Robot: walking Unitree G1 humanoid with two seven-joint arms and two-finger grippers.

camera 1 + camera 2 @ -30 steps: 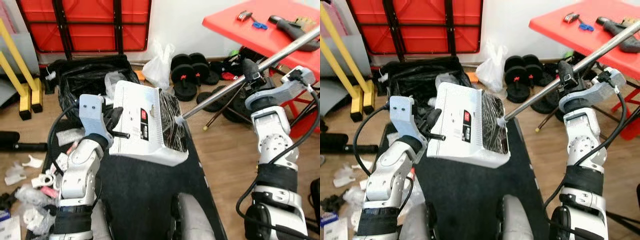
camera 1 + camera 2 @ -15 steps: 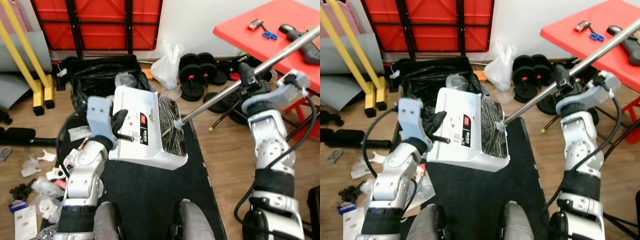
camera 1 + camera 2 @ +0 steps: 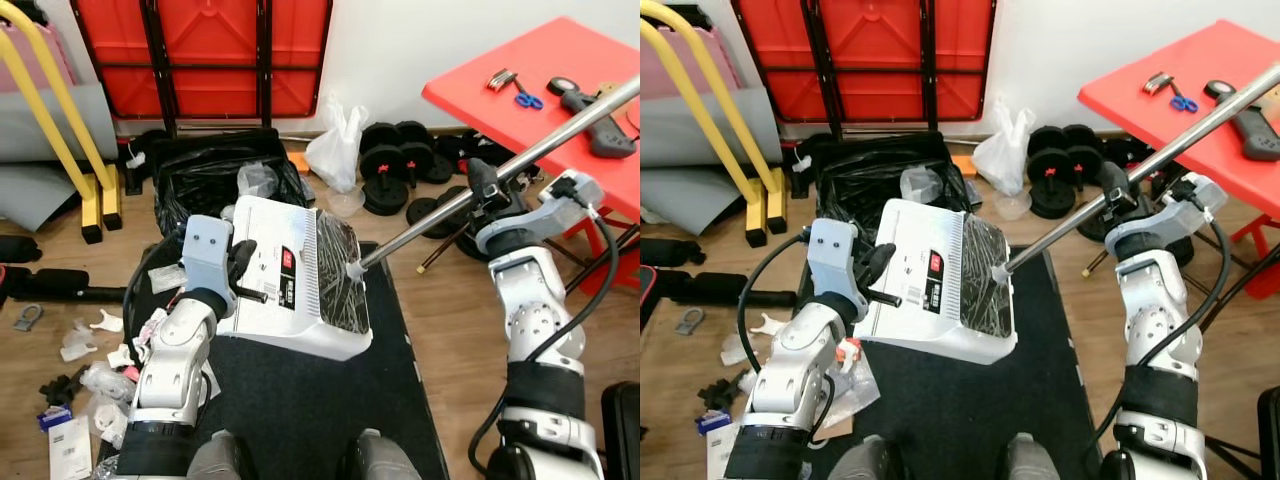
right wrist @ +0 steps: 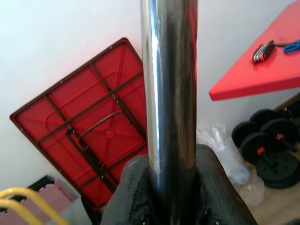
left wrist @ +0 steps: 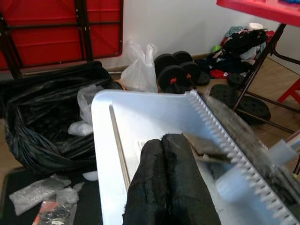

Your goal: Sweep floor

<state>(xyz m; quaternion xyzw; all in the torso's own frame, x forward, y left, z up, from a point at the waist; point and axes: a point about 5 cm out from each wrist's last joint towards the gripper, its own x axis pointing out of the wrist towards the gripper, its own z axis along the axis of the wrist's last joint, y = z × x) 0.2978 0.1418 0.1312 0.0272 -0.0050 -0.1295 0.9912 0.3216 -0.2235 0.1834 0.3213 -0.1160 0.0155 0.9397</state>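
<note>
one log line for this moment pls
left gripper: shut on white dustpan | right gripper: shut on broom handle | black bin bag: open beyond pan

The dustpan [image 3: 295, 275] now hangs nearer the black rubbish bag [image 3: 205, 185].

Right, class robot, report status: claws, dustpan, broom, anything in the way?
Left claw shut on dustpan. Right claw shut on broom pole. Bristles against dustpan comb. Trash bag ahead.

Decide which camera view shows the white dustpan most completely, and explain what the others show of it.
The right eye view: the whole dustpan shows, with the left gripper holding it. The left eye view shows much the same. The left wrist view shows a close partial surface with the comb edge.
</note>
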